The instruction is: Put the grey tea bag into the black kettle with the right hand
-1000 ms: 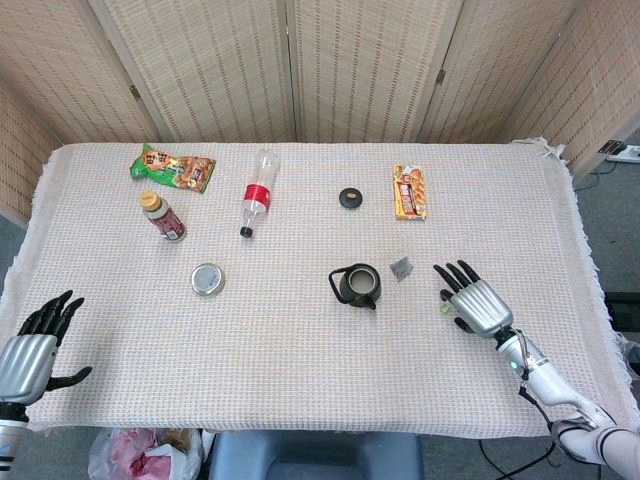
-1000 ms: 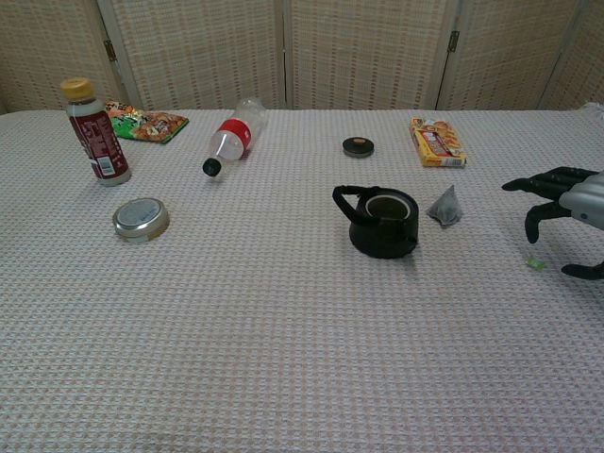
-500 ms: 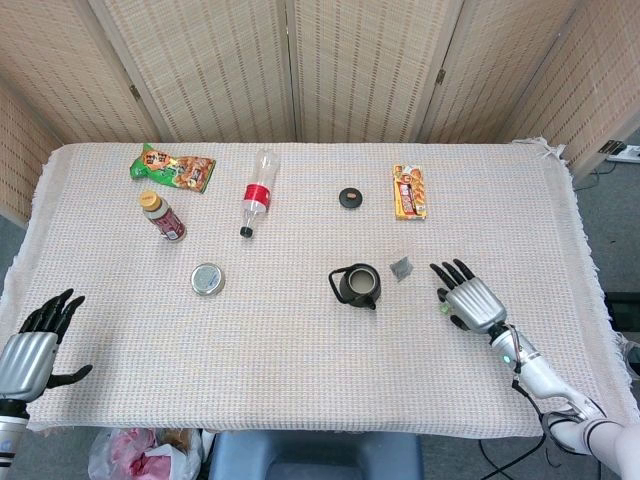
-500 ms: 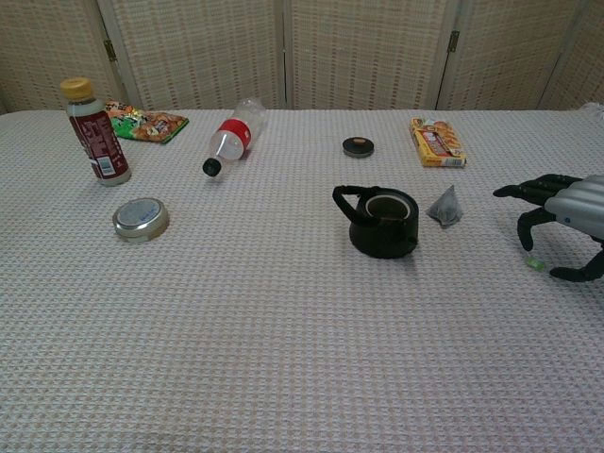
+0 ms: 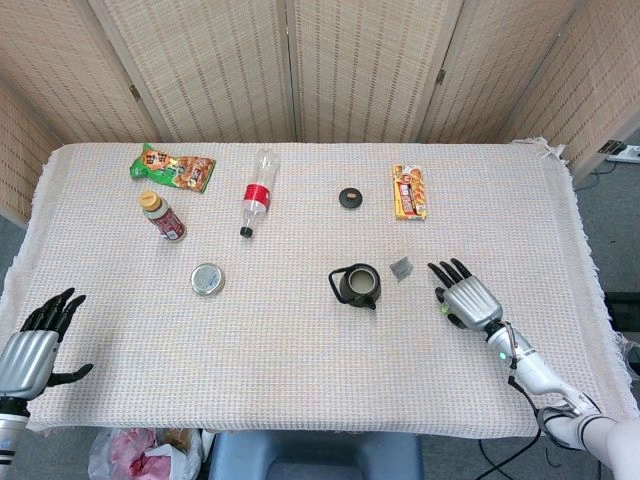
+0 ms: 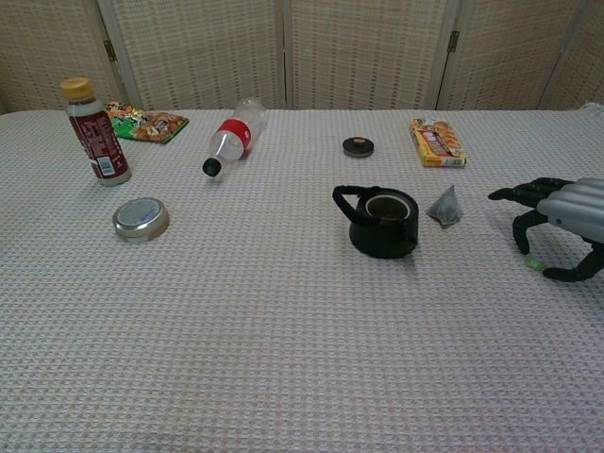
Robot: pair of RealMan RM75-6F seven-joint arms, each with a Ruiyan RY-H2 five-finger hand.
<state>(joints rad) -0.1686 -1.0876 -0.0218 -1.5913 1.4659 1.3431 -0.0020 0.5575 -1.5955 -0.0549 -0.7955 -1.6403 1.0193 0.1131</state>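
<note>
The grey tea bag [image 5: 402,267] [image 6: 445,208] lies on the cloth just right of the black kettle [image 5: 356,286] [image 6: 381,222], which stands upright with no lid on it. My right hand [image 5: 464,299] [image 6: 558,222] hovers low over the table to the right of the tea bag, fingers partly curled and holding nothing, a short gap from the bag. A small green bit [image 6: 535,263] lies under that hand. My left hand [image 5: 32,345] rests open at the near left edge, far from both objects.
A small black lid [image 5: 350,197] and a snack box [image 5: 409,192] lie behind the kettle. A fallen clear bottle [image 5: 257,190], a brown bottle [image 5: 162,216], a green snack bag [image 5: 172,167] and a round tin [image 5: 207,279] sit to the left.
My right hand has crept leftward toward the tea bag, still partly curled. The left hand and all objects have stayed put.
</note>
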